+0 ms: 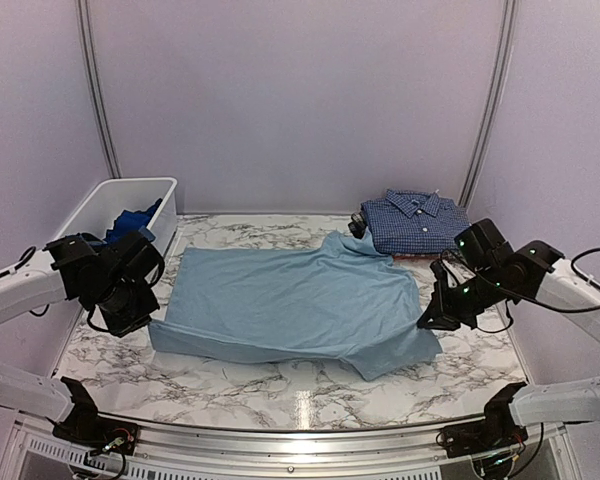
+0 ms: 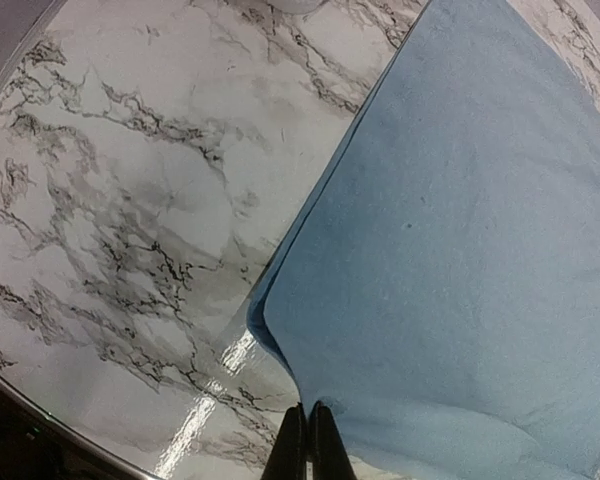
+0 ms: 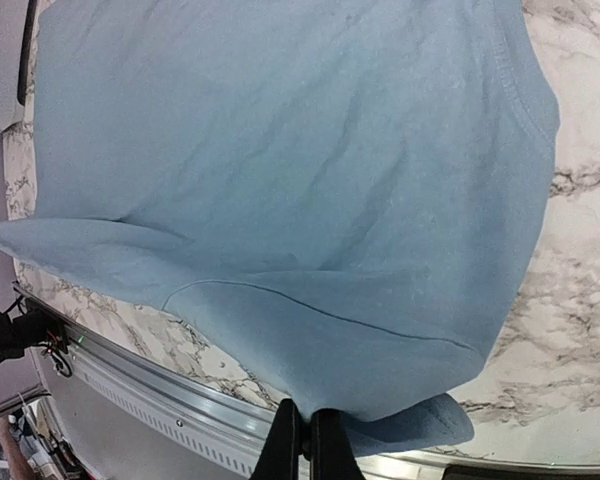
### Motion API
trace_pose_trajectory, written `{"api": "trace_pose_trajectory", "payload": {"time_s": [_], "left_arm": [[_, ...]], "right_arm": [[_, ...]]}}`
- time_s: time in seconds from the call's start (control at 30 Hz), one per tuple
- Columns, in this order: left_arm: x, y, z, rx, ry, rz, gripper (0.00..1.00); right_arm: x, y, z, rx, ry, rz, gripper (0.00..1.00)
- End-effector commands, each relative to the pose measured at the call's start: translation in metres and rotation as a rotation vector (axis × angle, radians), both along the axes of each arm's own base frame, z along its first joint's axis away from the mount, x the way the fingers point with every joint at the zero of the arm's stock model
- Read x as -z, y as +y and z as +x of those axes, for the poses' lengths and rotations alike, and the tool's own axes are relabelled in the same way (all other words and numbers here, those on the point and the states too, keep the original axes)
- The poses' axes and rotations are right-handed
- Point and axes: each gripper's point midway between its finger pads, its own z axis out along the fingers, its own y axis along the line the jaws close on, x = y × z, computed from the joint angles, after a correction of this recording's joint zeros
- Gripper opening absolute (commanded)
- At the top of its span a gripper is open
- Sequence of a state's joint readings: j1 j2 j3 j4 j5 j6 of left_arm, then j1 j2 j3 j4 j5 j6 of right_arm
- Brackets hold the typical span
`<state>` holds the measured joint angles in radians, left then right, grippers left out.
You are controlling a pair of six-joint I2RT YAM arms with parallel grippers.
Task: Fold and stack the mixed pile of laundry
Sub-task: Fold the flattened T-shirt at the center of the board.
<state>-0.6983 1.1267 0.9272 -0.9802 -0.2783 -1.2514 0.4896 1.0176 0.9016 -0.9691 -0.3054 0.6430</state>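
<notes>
left tool (image 2: pixel 305 418): fingers together, light blue T-shirt (image 2: pixel 460 250) edge at its tips | right tool (image 3: pixel 302 415): fingers together, T-shirt hem at tips | cloth pinched: cannot tell

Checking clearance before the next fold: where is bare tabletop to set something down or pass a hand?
Bare marble runs along the near edge, between the light blue T-shirt and the front rail, and in a far strip between the white bin and the folded navy shirt. The centre is covered; the left arm and right arm crowd its sides.
</notes>
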Motion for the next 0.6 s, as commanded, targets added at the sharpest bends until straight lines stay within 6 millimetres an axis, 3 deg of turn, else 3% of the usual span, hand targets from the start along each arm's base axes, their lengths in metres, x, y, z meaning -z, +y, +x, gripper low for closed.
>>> {"api": "trace_pose_trajectory", "payload": {"time_s": [0.0,0.27,0.57], "left_arm": [[-0.007,-0.001,0.027,0.068,-0.039,0.064,0.0],[0.002,-0.003,0.057,0.089,-0.032,0.108,0.0],[0.002,0.005,0.085,0.091,-0.05,0.174,0.0]], "right_arm": [[-0.014,-0.005,0.034,-0.039,-0.086,-0.031,0.0],[-0.012,-0.004,0.08,-0.079,-0.112,-0.083,0.0],[0.004,0.002,0.106,-0.13,-0.095,-0.101,0.0]]}}
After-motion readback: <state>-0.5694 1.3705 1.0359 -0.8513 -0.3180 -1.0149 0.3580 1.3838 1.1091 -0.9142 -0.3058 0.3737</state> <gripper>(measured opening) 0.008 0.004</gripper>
